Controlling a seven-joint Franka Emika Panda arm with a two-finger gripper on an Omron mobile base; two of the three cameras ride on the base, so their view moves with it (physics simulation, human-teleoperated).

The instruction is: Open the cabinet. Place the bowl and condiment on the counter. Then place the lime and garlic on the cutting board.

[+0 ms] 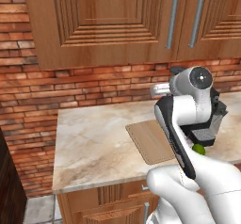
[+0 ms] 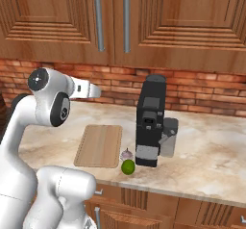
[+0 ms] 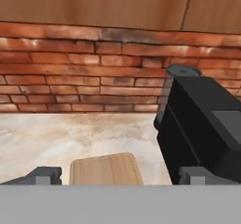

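The cabinet (image 2: 158, 16) hangs shut above the counter (image 2: 206, 160), its grey bar handles (image 2: 126, 19) side by side. The cutting board (image 2: 99, 145) lies bare on the counter. Just right of its near corner sit the garlic (image 2: 126, 153) and, in front of it, the lime (image 2: 128, 166); the lime (image 1: 199, 148) also peeks out beside the arm. My gripper (image 3: 117, 176) is open and holds nothing. It hovers over the near part of the board (image 3: 106, 169), facing the brick wall. The bowl and condiment are hidden.
A black coffee machine (image 2: 151, 122) stands on the counter right of the board, close to the garlic and lime, and looms at the right in the hand view (image 3: 202, 124). The brick wall (image 3: 80, 72) runs behind. The counter's left end (image 1: 59, 148) drops off.
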